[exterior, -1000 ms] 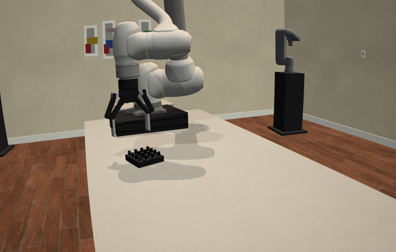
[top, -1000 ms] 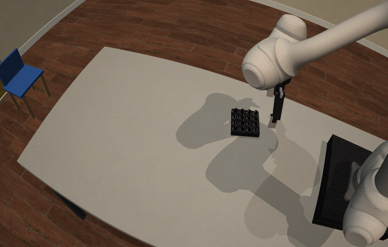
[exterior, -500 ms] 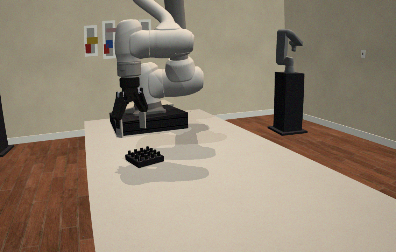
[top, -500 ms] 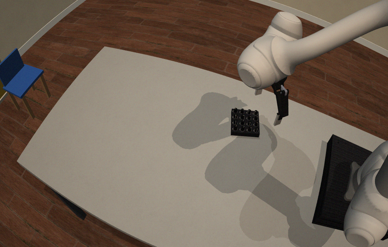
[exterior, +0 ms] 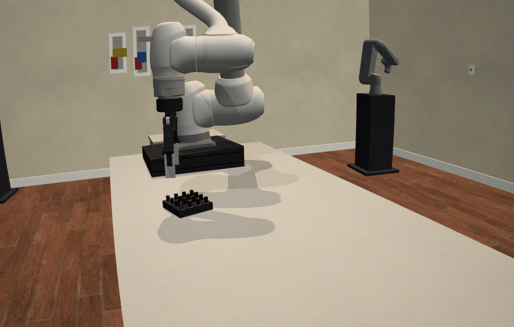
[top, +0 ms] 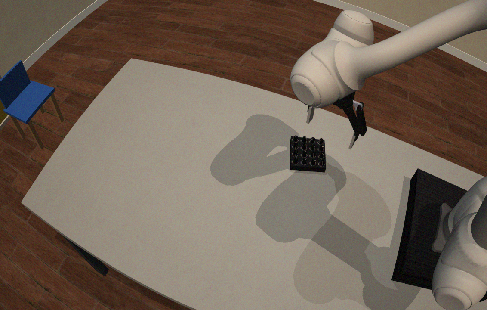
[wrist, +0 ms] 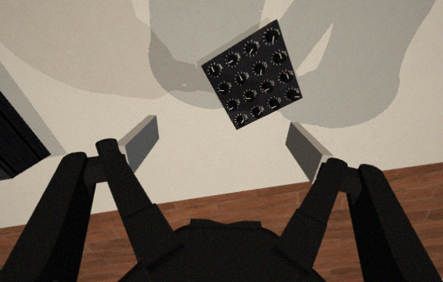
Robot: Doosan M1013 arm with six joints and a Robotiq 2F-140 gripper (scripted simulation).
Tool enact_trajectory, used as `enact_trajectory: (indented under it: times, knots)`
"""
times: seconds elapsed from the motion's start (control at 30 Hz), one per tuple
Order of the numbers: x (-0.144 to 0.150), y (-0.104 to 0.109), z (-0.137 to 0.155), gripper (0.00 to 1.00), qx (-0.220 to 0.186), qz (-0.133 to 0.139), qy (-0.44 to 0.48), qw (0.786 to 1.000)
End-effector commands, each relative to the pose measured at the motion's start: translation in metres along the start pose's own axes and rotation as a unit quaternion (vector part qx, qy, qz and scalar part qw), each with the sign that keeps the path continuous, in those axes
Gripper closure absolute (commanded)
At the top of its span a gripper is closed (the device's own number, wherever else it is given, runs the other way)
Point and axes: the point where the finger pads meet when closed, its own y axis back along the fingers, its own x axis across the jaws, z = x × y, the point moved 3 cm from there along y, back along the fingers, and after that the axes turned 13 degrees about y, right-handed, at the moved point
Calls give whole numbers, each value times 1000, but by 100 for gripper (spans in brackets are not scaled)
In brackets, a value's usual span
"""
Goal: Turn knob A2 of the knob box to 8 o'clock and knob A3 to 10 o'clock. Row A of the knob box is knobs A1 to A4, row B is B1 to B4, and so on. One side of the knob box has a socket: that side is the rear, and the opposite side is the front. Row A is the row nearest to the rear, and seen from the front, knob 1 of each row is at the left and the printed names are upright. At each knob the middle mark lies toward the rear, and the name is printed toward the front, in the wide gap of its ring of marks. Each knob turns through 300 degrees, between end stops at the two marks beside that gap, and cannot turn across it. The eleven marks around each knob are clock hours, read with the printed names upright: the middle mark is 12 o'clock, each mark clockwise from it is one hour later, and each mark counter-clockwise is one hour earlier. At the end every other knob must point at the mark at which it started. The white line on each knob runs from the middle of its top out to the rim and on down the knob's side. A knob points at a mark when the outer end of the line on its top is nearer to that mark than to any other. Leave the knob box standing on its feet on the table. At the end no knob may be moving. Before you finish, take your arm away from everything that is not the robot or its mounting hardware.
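Note:
The black knob box (top: 307,153) stands on its feet on the grey table, with several rows of black knobs with white lines. It also shows in the exterior view (exterior: 187,203) and, turned at an angle, in the wrist view (wrist: 252,74). My gripper (top: 331,131) hangs open and empty well above the table, beside the box's far right corner and apart from it. In the exterior view the gripper (exterior: 169,170) is edge-on, behind the box. In the wrist view the gripper (wrist: 223,141) has its two grey finger pads spread wide, with the box beyond them. Knob names are too small to read.
My arm's black base plate (top: 426,227) sits at the table's right end. The table edge and wooden floor (wrist: 401,188) lie close behind the gripper. A blue chair (top: 26,96) and a shelf stand off to the far left.

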Motion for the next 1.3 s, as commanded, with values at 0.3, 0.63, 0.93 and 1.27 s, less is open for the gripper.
enact_trajectory:
  times: [0.3,0.63,0.93,1.27]
  knots:
    - [14,6,-2,0,6,2,242,970]
    - [15,7,-2,88,6,2,251,968]
    - [15,7,-2,88,6,2,251,968]
    - [15,7,-2,88,6,2,251,968]
